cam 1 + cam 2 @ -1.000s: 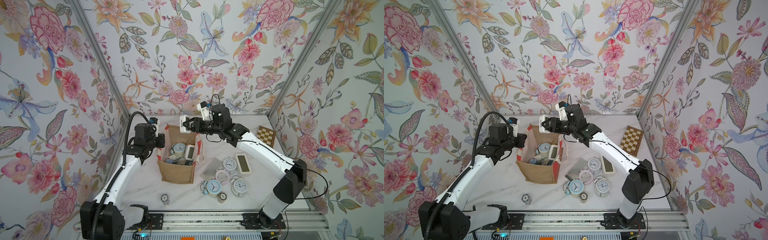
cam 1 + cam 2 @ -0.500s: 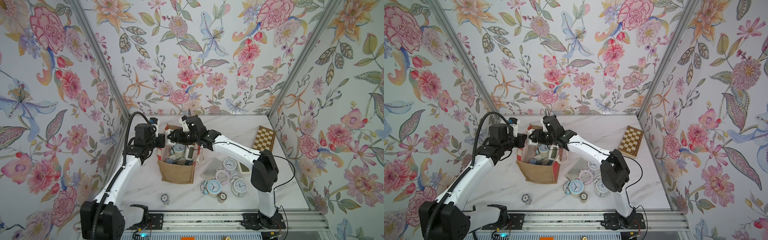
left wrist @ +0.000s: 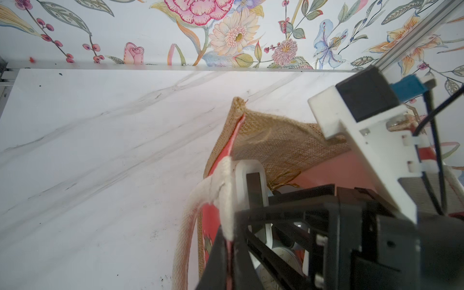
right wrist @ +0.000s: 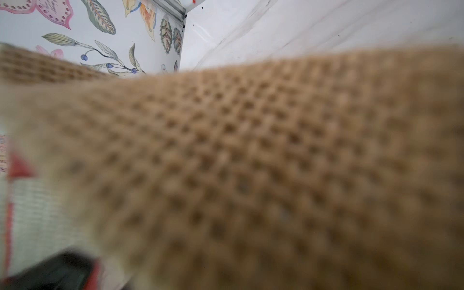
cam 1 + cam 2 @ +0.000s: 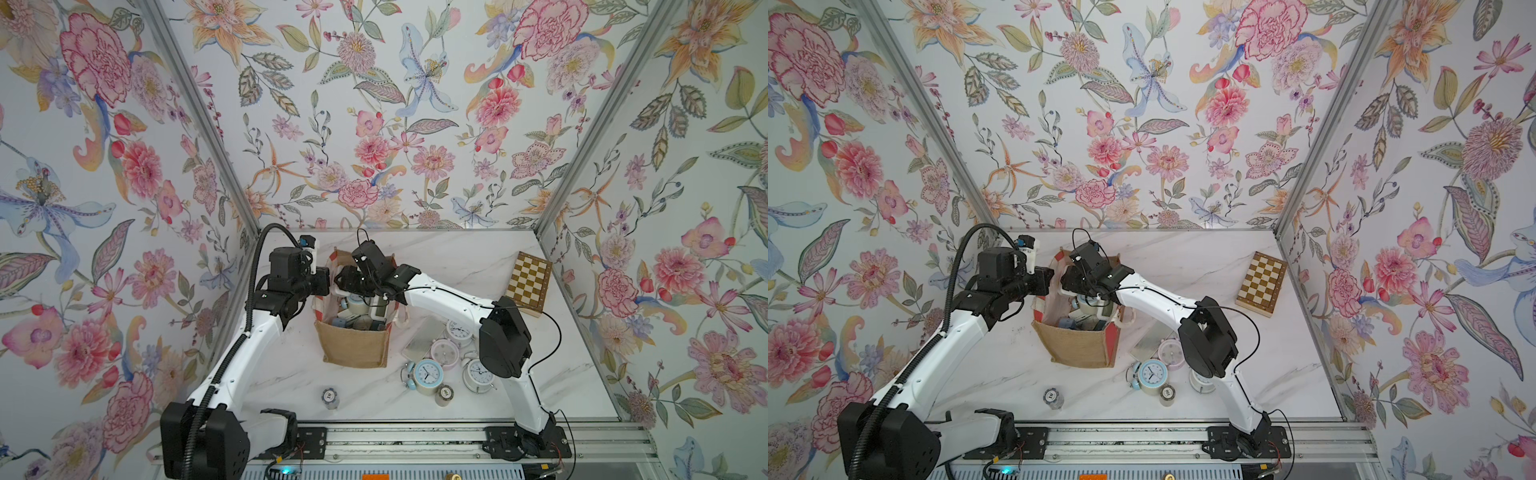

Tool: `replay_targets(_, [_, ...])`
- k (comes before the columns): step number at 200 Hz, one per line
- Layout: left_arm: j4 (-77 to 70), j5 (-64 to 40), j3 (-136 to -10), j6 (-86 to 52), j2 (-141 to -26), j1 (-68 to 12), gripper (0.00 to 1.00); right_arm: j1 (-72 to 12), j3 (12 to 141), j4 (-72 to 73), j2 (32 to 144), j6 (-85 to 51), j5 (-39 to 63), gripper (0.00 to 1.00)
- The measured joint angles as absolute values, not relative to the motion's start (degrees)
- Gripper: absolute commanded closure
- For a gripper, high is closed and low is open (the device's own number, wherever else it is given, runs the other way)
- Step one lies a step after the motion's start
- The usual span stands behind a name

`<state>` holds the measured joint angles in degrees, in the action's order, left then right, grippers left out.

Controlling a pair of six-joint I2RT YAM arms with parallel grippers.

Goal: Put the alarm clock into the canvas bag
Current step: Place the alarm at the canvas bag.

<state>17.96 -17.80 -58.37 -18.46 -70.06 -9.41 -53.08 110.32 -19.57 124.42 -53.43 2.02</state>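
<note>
Dropping from above into the tan burlap canvas bag, the right end effector nears delivery, its grip hidden; the left end effector stays clenched on the rim.

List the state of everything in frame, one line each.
Canvas bag, upright, mouth held open, several clocks inside.
Left gripper, shut on the bag's rim.
Right gripper, down at the bag's mouth; jaws hidden.
Blue clock, lying face up on the table.
Chessboard, lying flat near the far right corner.
</note>
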Motion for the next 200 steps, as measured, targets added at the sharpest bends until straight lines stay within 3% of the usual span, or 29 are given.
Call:
replay_targets(41, [18.0,-17.8,-58.4,-18.5,-70.1,-9.4,0.93,-53.2,112.5,-23.0,126.8,-53.4,-1.1,0.51])
replay_targets(70, [18.0,-17.8,-58.4,-18.5,-70.1,-9.4,0.92,-53.4,113.6,-24.6,127.4,-53.2,-2.1,0.33])
replay_targets(90, [18.0,-17.8,-58.3,-18.5,-70.1,-9.4,0.91,-53.6,114.4,-25.1,127.4,-52.9,-2.9,0.27])
replay_targets(200, [17.3,-17.8,-58.4,-18.5,-69.6,-9.4,0.85,-54.5,115.1,-27.2,123.1,-45.8,-9.1,0.28])
